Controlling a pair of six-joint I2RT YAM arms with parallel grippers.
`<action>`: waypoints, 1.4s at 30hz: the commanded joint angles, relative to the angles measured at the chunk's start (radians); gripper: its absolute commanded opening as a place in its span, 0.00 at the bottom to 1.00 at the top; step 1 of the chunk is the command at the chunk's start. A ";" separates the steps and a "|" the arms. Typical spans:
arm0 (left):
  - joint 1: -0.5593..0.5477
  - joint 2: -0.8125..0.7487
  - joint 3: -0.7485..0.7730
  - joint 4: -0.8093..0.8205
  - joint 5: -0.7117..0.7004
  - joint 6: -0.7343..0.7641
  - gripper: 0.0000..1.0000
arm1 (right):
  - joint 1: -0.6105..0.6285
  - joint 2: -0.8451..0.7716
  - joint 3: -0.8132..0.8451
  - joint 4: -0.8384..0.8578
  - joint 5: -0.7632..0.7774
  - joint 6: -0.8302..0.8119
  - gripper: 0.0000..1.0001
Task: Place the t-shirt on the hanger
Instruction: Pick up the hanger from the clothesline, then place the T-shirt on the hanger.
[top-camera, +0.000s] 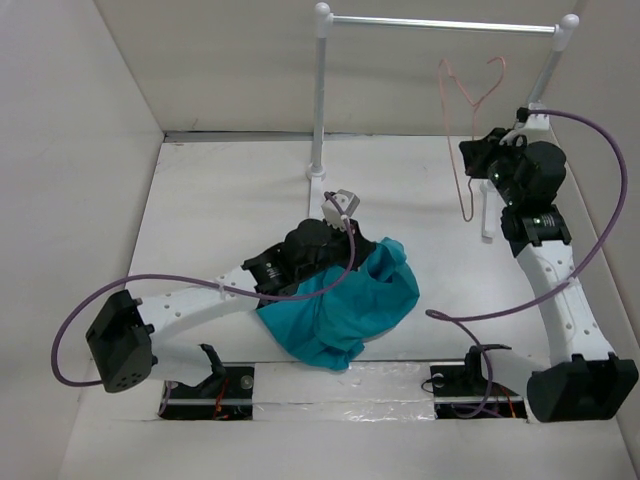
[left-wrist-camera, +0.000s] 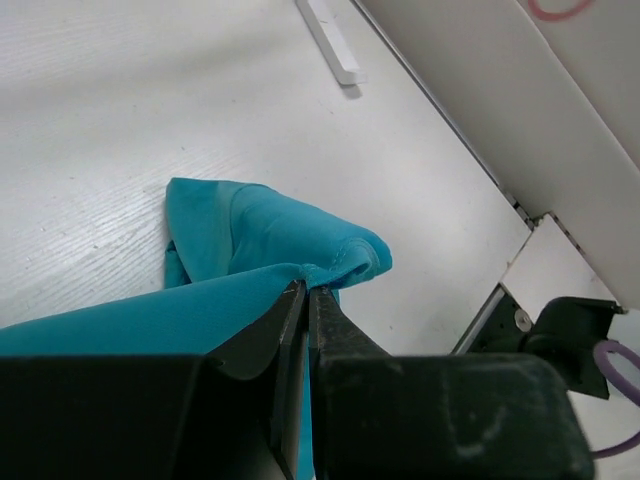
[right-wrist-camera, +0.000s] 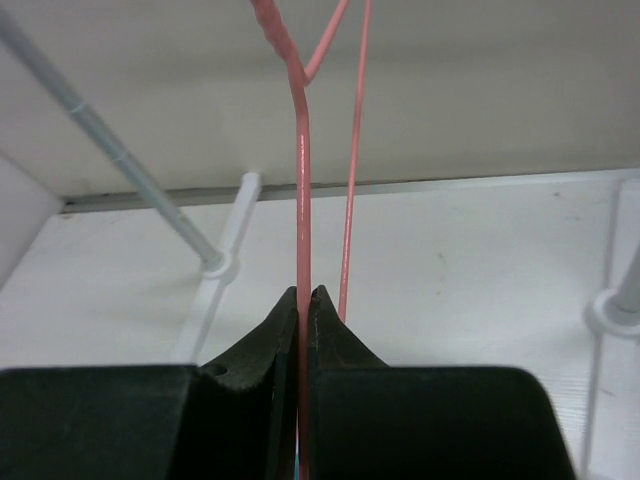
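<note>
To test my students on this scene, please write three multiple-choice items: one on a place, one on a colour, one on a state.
1. The hanger is: A white; B pink-red; C teal.
2. The t-shirt is: A over the rail; B on the hanger; C in the left hand.
3. The right hand is: A shut on the hanger; B open; C shut on the t-shirt.
Answers: B, its wire shows pink-red; C, the left hand holds the cloth; A, it pinches the wire.
</note>
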 joint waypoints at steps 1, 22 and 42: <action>0.013 0.023 0.074 0.053 -0.035 0.014 0.00 | 0.079 -0.115 -0.003 0.076 -0.068 0.050 0.00; 0.268 0.244 0.233 0.179 -0.058 0.090 0.00 | 0.314 -0.744 -0.104 -0.801 -0.243 0.082 0.00; 0.237 0.169 0.226 0.152 -0.018 0.083 0.00 | 0.314 -0.647 -0.273 -0.625 -0.236 0.076 0.00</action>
